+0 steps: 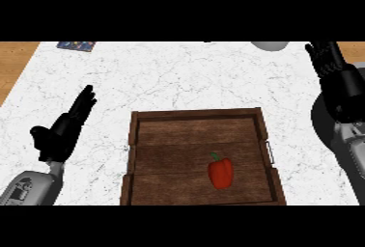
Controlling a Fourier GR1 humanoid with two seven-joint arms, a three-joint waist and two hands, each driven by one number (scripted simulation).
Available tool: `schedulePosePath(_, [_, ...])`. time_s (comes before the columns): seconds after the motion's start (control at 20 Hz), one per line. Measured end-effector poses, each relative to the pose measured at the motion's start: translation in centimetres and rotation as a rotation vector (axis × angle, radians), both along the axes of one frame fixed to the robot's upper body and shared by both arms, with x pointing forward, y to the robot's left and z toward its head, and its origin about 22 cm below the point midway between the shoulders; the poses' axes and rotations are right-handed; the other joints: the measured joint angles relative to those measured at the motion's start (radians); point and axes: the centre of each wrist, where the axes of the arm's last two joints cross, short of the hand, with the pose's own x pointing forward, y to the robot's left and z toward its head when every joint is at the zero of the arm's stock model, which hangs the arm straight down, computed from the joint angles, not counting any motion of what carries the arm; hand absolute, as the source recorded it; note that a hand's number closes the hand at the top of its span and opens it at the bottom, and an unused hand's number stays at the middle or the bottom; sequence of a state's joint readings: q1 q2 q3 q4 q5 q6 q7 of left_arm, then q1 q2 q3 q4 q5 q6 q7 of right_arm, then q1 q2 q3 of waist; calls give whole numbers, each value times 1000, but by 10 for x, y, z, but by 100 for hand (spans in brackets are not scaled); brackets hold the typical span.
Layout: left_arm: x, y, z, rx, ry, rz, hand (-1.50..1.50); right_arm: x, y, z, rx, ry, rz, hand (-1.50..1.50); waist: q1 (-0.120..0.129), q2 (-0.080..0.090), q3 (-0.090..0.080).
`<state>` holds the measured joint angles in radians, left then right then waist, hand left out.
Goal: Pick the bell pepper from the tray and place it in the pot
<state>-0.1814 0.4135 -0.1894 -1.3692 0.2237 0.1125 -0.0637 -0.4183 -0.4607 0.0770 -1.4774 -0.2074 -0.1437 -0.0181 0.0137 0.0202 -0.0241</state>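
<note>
KJ: Left forearm [32, 185] sits at the lower-left edge, nearest the lens. Hand status?

TS: The left hand [61, 132] is released, fingers straight and pointing up-right, thumb out to the side, holding nothing. It's over bare counter [178, 77], just left of the tray [133, 159] and not touching it. The right hand [335, 72] is also released, fingers up, resting at the upper-right edge. The right forearm [349, 144] runs down the right edge.

KJ: Room to move?

TS: Wide bare marble between the tray's far rim and the counter's far edge. There's a narrower strip left of the tray, where the left hand is. Right of the tray, the forearm takes most of the space (the metal handle [270, 152] on that side wall is close to it). A wood surface [13, 62] shows beyond the counter's left edge.

KJ: Pepper?

TS: The bell pepper [220, 173] lies on the tray floor, near-right part, stem pointing away from the robot. It's clear of both hands, to the right of the left hand and nearer the robot, and well below the right hand in view.

KJ: Any text?

TS: A small blue patterned card [76, 46] lies at the far-left corner, print unreadable. A pale rounded object [269, 45] is cut off at the far edge, near the right hand. I can't tell what it is.
</note>
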Motion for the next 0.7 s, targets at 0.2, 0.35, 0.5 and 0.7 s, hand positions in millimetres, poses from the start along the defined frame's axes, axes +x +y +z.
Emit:
schedulePosePath(0.2, [6, 1, 15, -33, -39, 68, 0, 11, 6, -13, -7, 12, 97, 150, 6, -10, 16])
schedulePosePath(0.35, [11, 3, 32, -66, -78, 119, 0, 17, 7, -15, -147, -20, 196, 150, 28, -15, 16])
schedulePosePath(0.5, [14, 5, 43, -105, -83, 161, 0, 13, 5, -53, -273, -26, 181, -150, 25, -13, 21])
schedulePosePath(0.7, [10, -1, 55, -135, -80, 192, 0, 2, 1, -96, -233, -90, 251, -150, 11, -16, 24])
